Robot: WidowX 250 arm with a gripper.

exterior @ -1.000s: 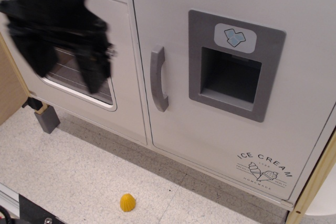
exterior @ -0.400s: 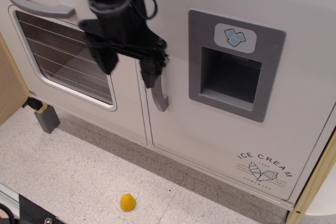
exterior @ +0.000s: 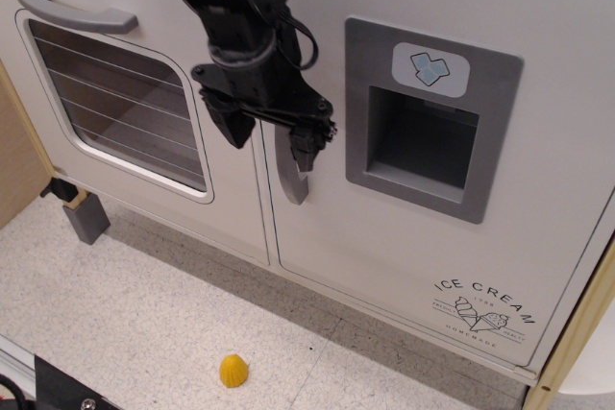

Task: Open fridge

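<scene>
The fridge door [exterior: 404, 256] is a large white panel, shut flush with the cabinet. It carries a grey ice-dispenser recess [exterior: 423, 146] with a blue ice-cube badge [exterior: 430, 68] and an "ICE CREAM" print [exterior: 485, 312]. Its vertical grey handle [exterior: 291, 180] stands at the door's left edge; only the lower part shows. My black gripper [exterior: 271, 138] is open in front of the handle's upper part. One finger [exterior: 233, 127] is left of the handle, over the seam, and the other [exterior: 309, 149] is just right of it. I cannot tell whether they touch the handle.
The white oven door [exterior: 231, 208] with a wire-rack window [exterior: 120, 103] and horizontal grey handle [exterior: 77, 12] is to the left. A small yellow object [exterior: 233, 370] lies on the speckled floor. A grey block [exterior: 86, 218] and a wooden panel [exterior: 14, 160] are at the left.
My arm swung from over the oven door rightward to the fridge handle, then shifted slightly right and down. The fridge door has not moved.
</scene>
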